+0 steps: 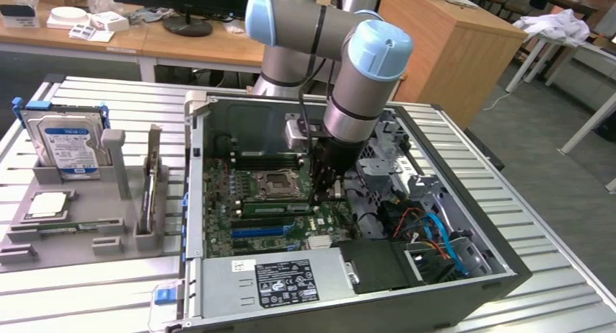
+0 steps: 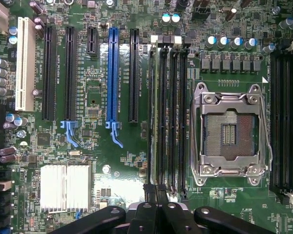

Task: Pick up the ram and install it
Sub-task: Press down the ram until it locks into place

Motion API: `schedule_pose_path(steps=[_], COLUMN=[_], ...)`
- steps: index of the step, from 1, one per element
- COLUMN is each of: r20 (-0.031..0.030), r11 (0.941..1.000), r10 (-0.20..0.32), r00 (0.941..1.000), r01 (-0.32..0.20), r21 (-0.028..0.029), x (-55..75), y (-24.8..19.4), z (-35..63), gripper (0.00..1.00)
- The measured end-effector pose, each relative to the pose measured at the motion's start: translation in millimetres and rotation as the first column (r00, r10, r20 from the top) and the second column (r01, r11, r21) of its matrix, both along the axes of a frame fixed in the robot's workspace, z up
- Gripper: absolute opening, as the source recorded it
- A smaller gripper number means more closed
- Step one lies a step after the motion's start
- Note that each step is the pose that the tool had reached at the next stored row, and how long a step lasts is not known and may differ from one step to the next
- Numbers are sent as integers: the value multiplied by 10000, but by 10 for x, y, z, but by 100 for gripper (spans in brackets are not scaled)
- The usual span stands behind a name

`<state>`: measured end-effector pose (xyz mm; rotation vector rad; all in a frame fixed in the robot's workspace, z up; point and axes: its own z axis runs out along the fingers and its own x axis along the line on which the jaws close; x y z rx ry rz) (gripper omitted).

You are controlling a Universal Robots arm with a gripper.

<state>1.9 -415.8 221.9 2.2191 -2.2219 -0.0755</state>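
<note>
Computer case [image 1: 462,275]: open, motherboard [image 2: 112,161] inside, centre frame.
Gripper [image 2: 156,192]: fingers closed, above the memory slots [image 2: 168,117].
Ram [image 1: 69,225]: stands in a memory slot, beneath the gripper; partly hidden.

The arm [image 1: 318,37] comes in from the far side of the open PC case [image 1: 500,264] and bends over it, its grey tubes joined by pale blue caps. The last link points steeply down into the case, with the silver wrist block [image 1: 300,133] at its lower end. Below that, the gripper [image 1: 325,196] hangs upright just above the board [image 1: 245,236], close beside the CPU socket [image 1: 273,181]. In the wrist view the gripper [image 2: 156,195] shows its black fingers [image 2: 150,191] pressed together, jaws shut, with the dark linkage arms spread to either side behind them.
</note>
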Motion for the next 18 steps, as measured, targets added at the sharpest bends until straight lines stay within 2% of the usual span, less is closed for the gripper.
schedule_pose_path(steps=[2, 11, 18], r20=[0, 0, 1], r11=[10000, 10000, 10000], r10=[-1, 1, 0], r00=[10000, 10000, 10000], r01=[1, -1, 0], r21=[12, -16, -42], x=[-1, 0, 0], y=[1, 0, 0], z=[14, 161, 223], gripper=[11, 11, 11])
